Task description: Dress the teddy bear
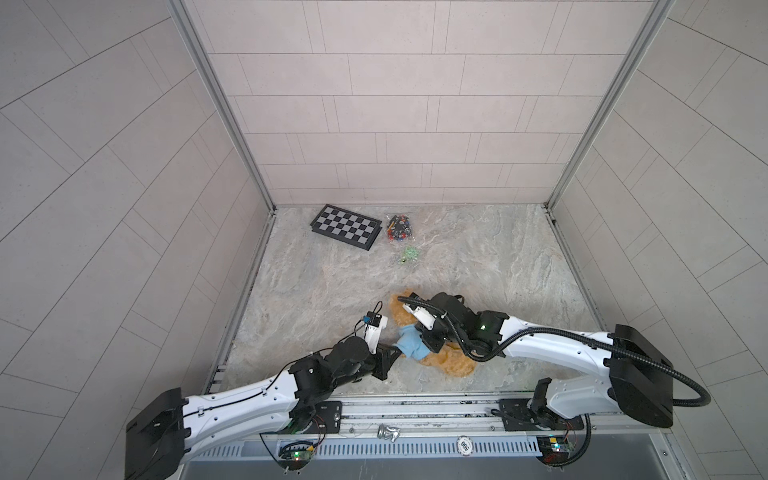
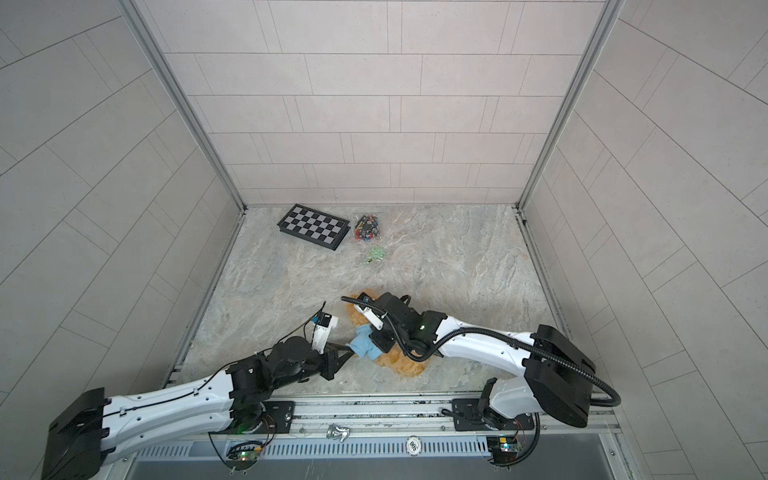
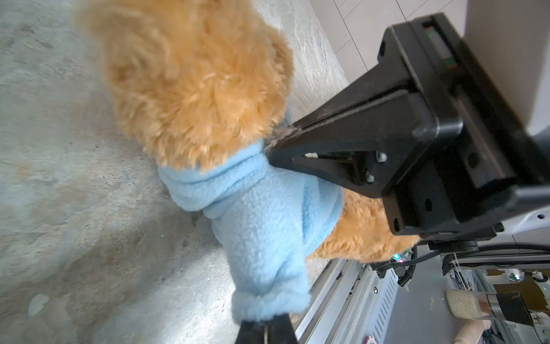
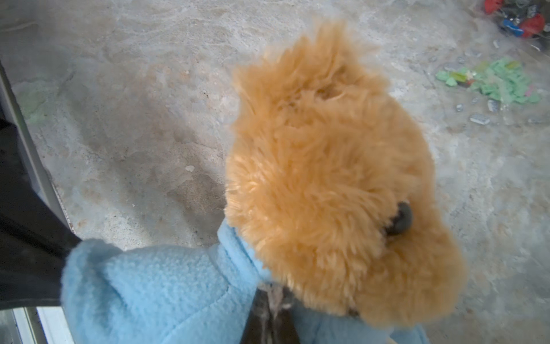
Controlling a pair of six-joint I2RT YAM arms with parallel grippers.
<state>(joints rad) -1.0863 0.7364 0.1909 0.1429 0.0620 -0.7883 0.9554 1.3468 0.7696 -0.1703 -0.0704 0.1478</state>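
The golden-brown teddy bear (image 1: 451, 362) (image 2: 402, 365) lies near the table's front edge, its head (image 4: 321, 178) turned toward the back. A light blue hoodie (image 1: 411, 344) (image 3: 262, 214) sits around its neck and upper body. My left gripper (image 3: 265, 324) (image 1: 397, 353) is shut on the cuff of the hoodie's sleeve, which stretches out to the left. My right gripper (image 4: 273, 293) (image 3: 272, 143) is shut on the hoodie's collar just under the bear's chin. In both top views the right wrist covers much of the bear's middle.
A folded chessboard (image 1: 345, 226) lies at the back left, with a clear bag of coloured pieces (image 1: 399, 227) and some green bits (image 1: 409, 252) beside it. The metal front rail (image 1: 415, 409) runs close in front of the bear. Walls enclose three sides.
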